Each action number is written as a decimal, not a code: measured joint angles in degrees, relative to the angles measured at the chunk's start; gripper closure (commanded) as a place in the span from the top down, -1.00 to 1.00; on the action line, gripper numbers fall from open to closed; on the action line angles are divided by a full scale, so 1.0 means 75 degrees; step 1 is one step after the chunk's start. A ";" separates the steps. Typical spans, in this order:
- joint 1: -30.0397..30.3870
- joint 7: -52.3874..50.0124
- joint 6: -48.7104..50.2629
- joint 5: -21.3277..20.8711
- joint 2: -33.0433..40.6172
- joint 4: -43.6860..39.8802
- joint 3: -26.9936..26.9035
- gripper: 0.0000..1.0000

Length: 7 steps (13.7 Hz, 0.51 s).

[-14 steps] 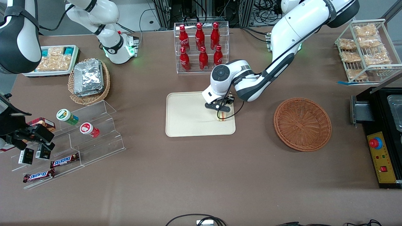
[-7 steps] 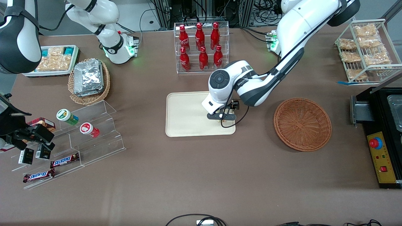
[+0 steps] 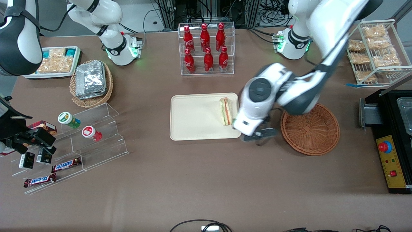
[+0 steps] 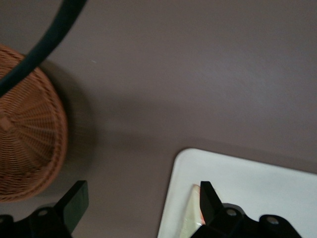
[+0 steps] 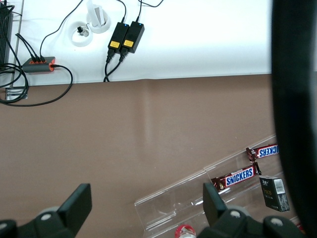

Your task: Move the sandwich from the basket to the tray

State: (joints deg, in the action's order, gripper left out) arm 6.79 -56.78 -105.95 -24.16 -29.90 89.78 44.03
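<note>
Lying on the tray (image 3: 196,117), the sandwich (image 3: 225,111) sits close to the tray's edge that faces the basket (image 3: 310,127), about midway along that edge, with its layered filling turned up toward the front camera. The gripper (image 3: 259,135) hangs over the bare table in the gap between the tray's near corner and the basket's rim, and it holds nothing: in the left wrist view the two black fingers (image 4: 74,203) stand well apart with brown table, the tray's corner and the sandwich's edge showing between them, so they are open. That same view shows the tray's rounded corner (image 4: 185,163) and a pale edge of the sandwich (image 4: 190,210) just beside one finger, with the woven basket (image 4: 27,144) off to the side, apart from both. The basket looks empty in the front view. Judged from this, the placing itself is done and the step in hand is the retreat after release, with the arm clear of the tray. The next move calls for little more than taking the arm up and away toward its own end of the table without sweeping low across the tray edge, since the sandwich rests so near that edge that a brush from a finger or the hanging cable (image 4: 47,37) could nudge it off.
</note>
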 measured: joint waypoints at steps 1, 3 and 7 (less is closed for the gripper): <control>0.0298 0.0000 0.0144 0.0008 0.0156 -0.0006 0.0000 0.99; 0.0768 0.0014 0.0247 0.0030 0.0414 -0.0009 0.0002 0.98; 0.1170 0.0023 0.0675 0.0050 0.0698 -0.0009 0.0001 1.00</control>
State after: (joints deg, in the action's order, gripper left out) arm 15.57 -56.61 -100.89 -23.79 -24.67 89.72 44.03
